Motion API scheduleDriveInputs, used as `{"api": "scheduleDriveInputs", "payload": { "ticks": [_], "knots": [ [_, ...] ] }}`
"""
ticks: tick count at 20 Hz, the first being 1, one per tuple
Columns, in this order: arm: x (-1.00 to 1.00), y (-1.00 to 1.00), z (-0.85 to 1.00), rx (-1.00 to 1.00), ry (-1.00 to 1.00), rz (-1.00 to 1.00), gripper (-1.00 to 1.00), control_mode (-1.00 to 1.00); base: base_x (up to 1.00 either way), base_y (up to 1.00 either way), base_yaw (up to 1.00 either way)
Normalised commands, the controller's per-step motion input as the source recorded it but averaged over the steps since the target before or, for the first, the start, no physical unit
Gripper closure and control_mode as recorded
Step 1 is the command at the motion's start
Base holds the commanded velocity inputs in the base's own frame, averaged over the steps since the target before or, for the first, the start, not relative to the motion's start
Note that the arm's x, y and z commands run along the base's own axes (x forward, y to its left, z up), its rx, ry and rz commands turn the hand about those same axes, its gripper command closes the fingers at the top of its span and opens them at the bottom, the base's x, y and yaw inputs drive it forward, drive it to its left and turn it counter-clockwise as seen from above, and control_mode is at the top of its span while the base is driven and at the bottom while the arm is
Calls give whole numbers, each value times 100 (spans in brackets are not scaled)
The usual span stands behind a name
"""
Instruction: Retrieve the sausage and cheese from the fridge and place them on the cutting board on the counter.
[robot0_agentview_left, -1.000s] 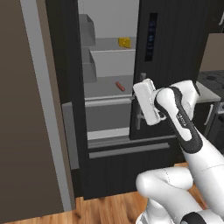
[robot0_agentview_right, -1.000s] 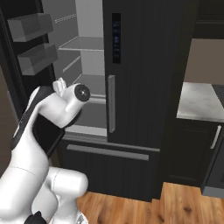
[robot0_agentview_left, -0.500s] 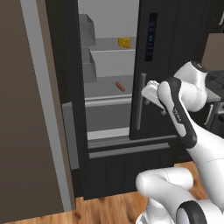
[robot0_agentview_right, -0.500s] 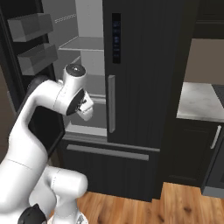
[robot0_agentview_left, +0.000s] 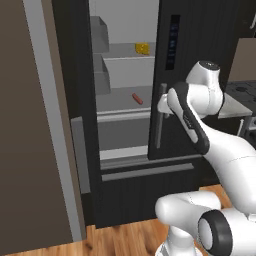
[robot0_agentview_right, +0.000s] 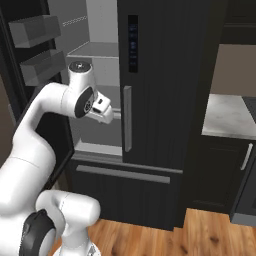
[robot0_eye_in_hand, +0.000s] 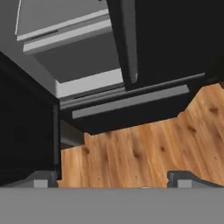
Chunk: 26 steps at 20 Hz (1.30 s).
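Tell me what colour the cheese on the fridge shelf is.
Bright yellow; the cheese shows best in the left base view.

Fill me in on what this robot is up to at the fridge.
The arm is in front of the fridge, whose left door stands open. Its tool is open and empty, pointing down toward the wooden floor and the lower drawer front. Inside, the sausage lies on a middle shelf and the cheese sits on the shelf above it. Neither has been picked up, so nothing has gone to the cutting board yet.
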Motion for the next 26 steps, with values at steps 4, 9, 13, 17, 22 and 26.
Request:
{"api": "scheduleDriveInputs", "payload": {
  "ticks": [4,9,13,17,22,26],
  "knots": [
    [23,-17,-16,-19,-4,13,-100,-100,0,0,0],
    [13,-28,-20,-11,-18,13,-100,-100,0,0,0],
    [31,-20,-28,-11,-24,6,-100,-100,0,0,0],
    [53,-4,-14,-2,-14,1,-100,-100,0,0,0],
    [69,-3,0,-1,-2,0,-100,-100,0,0,0],
    [56,-5,0,0,0,0,-100,-100,0,0,0]
  ]
}}
